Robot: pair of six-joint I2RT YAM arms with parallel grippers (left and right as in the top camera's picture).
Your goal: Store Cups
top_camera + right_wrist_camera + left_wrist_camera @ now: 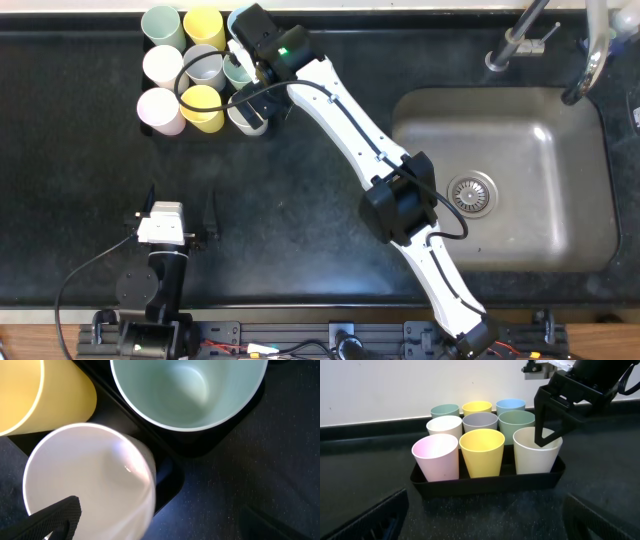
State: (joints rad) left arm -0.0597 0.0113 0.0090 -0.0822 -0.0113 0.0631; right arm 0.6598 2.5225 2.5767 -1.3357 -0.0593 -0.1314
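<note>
A black tray (485, 485) at the counter's back left holds several upright cups in pastel colours. The white cup (247, 117) (536, 452) (85, 475) stands in the tray's corner slot, beside a yellow cup (481, 450) (30, 390) and a pale green cup (516, 422) (185, 390). My right gripper (255, 100) (551, 427) is open over that white cup, one finger down inside it and the other outside its rim. My left gripper (180, 212) (485, 525) is open and holds nothing, low over the counter in front of the tray.
A steel sink (420, 130) with a drain (471, 194) fills the right side, with a faucet (520, 40) behind it. The right arm crosses the counter diagonally from bottom right to the tray. A pale wall runs behind the tray.
</note>
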